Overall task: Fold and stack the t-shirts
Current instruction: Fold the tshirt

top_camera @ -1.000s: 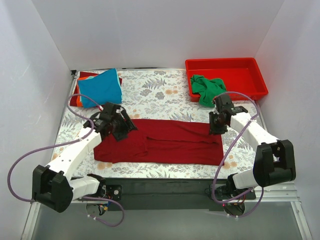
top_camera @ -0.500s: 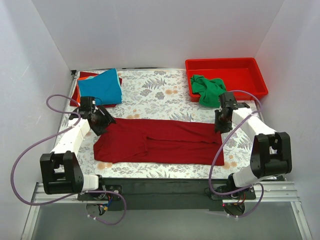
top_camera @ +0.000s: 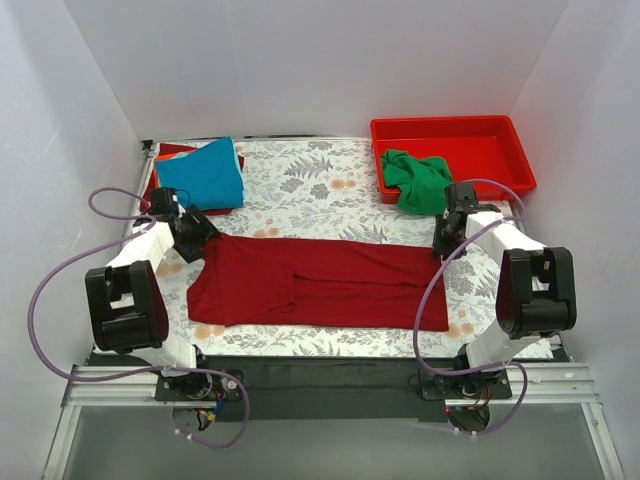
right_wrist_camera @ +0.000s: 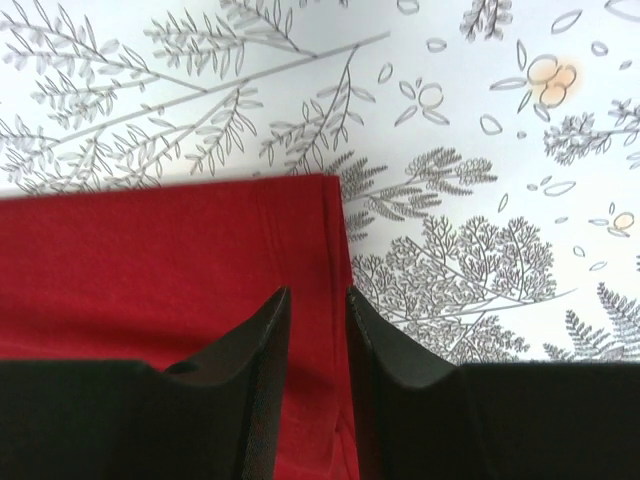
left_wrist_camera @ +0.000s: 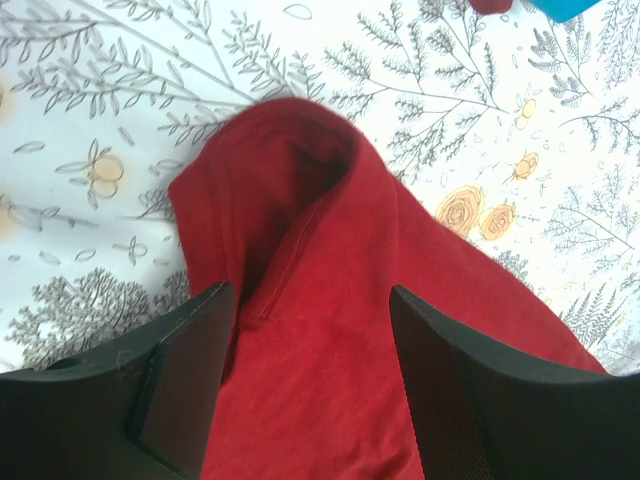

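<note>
Lying flat: dark red t-shirt (top_camera: 320,283)

My left gripper (top_camera: 203,241) and right gripper (top_camera: 442,246) sit at the large dark red cloth t-shirt's (top_camera: 320,284) two far corners.

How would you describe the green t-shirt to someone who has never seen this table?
Find the red plastic tray at the far right of the floral table cloth. The green t-shirt lies crumpled over the tray's near left corner, spilling onto the cloth. It is the only green, crumpled garment.
</note>
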{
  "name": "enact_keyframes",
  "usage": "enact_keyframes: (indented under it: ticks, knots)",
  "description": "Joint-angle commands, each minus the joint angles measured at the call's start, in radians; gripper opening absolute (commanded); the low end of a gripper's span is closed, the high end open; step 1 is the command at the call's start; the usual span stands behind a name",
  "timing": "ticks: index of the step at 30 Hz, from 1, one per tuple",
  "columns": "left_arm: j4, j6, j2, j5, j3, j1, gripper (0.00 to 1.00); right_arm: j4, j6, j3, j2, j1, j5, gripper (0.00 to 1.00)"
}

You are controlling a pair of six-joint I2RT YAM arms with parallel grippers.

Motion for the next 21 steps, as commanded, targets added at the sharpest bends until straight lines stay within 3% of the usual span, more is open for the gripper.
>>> enact_keyframes:
  ticks: [1,16,21]
  knots:
    - [0.048,0.021,0.016,0.007,0.043,0.002,0.62,0.091,-0.014,-0.005,0.007,-0.018,-0.022,0.35]
    - [0.068,0.035,0.141,-0.004,0.092,0.005,0.6,0.191,-0.051,-0.036,0.088,-0.057,-0.087,0.29]
    - [0.081,0.039,0.182,-0.024,0.098,0.007,0.59,0.194,-0.061,-0.037,0.119,-0.063,-0.09,0.16]
